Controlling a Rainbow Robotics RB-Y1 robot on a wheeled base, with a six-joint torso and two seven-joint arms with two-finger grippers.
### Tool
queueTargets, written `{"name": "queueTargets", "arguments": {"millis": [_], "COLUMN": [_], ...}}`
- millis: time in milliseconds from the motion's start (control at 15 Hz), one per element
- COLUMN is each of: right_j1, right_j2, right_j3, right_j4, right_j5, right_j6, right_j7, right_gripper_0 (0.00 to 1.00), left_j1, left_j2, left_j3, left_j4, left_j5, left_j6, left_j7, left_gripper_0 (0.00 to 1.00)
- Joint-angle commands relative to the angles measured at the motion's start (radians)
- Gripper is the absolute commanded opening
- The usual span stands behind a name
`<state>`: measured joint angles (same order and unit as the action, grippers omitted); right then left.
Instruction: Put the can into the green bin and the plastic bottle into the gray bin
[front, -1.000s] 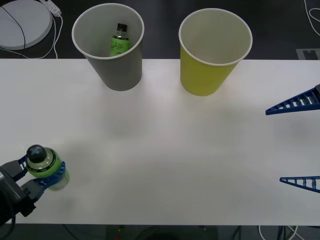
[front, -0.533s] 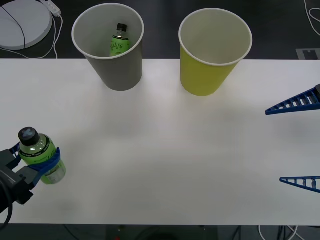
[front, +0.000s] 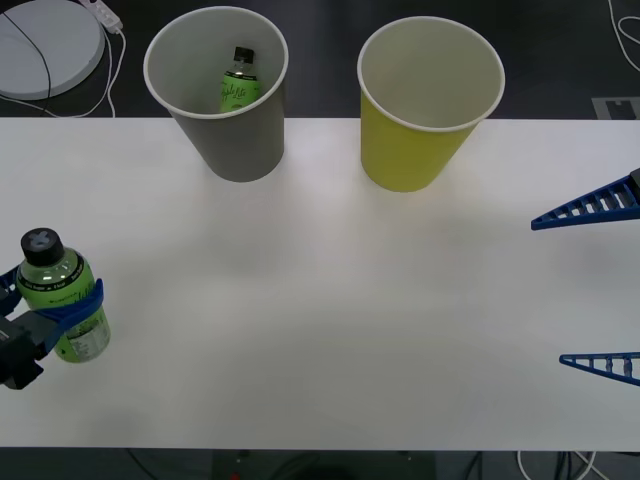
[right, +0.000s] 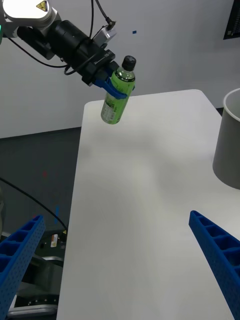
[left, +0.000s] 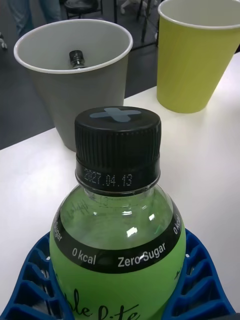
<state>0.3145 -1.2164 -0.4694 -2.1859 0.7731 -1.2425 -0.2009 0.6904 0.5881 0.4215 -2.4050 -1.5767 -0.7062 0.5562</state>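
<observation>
Transport step: your left claw (front: 50, 305) is clenched on the small green plastic bottle (front: 58, 300), lifted off the white desk (front: 330, 290); next, carry it above the gray tapered bin (front: 225, 110).

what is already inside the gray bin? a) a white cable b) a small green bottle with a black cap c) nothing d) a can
b: a second small green bottle with a black cap stands inside the gray bin.
</observation>
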Motion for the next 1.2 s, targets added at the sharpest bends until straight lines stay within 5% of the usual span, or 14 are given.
{"name": "queueTargets", "arguments": {"millis": [67,600,1200], "right_j1": [0.000,0.000,0.000], "right_j2": [0.000,0.000,0.000], "right_j3": [0.000,0.000,0.000], "right_j4": [0.000,0.000,0.000], "right_j5": [0.000,0.000,0.000], "right_j6": [0.000,0.000,0.000], "right_j7": [0.000,0.000,0.000], "right_gripper_0": [1.00,1.00,1.00], "left_j1": [-0.040,-0.127,-0.276], "left_j2": [0.033,0.114,0.133], "left_j3": [0.048,0.122,0.120], "left_j4": [-0.003,-0.002,0.017], "left_j5": [-0.036,-0.092,-0.171], "left_j6": [-0.071,-0.131,-0.133], "left_j7": [0.085,0.297,0.384], "left_gripper_0": [0.00,0.00,0.00]}}
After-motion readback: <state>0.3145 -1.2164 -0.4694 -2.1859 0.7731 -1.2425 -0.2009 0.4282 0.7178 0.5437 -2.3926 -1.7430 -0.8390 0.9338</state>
